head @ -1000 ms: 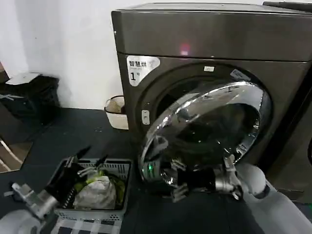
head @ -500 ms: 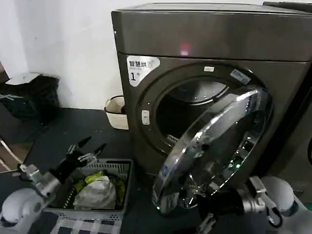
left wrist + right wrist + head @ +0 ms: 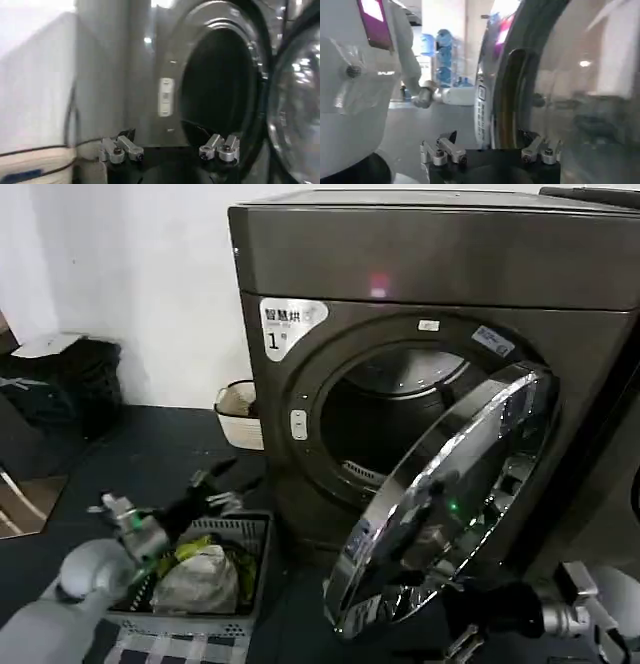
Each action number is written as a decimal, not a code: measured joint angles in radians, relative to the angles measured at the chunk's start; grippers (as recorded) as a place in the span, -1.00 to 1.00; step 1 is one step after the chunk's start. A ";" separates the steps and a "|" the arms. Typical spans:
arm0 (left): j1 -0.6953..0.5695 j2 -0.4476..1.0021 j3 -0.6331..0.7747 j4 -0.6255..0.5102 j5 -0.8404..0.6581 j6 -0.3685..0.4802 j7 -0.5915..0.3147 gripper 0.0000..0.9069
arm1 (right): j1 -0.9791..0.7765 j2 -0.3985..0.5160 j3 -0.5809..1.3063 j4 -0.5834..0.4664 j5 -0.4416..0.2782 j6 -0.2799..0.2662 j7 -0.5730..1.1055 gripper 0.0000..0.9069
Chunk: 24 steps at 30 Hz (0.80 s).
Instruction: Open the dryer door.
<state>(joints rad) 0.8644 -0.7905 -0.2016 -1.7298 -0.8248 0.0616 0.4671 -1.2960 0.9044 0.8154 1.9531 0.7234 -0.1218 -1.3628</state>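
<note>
Dryer (image 3: 430, 274) stands far centre-right, silver sticker (image 3: 290, 322) with "1" on upper left of front. Dryer door (image 3: 450, 494) swung well out from front, hinged at right, chrome rim edge-on toward camera; drum mouth (image 3: 385, 419) exposed. Right gripper (image 3: 465, 646) low at near right, just beneath door's lower rim; jaws spread wide. Left gripper (image 3: 228, 484) raised at near left, above laundry basket (image 3: 205, 569), apart from dryer; jaws spread wide, holding nothing. White bin (image 3: 238, 414) against far wall, left of dryer.
</note>
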 joint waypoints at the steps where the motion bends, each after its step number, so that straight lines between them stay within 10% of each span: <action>1: -0.015 -0.004 0.022 0.002 0.003 0.000 0.000 1.00 | -0.013 0.016 0.031 0.000 0.000 0.005 0.007 1.00; 24: -0.222 -0.068 0.385 -0.022 0.001 0.016 0.066 1.00 | -0.238 0.273 0.671 0.063 -0.008 -0.001 0.538 1.00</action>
<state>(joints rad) 0.6423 -0.8580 0.1832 -1.7518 -0.8234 0.0775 0.5329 -1.5340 1.1771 1.4869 2.0161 0.7154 -0.1232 -0.8252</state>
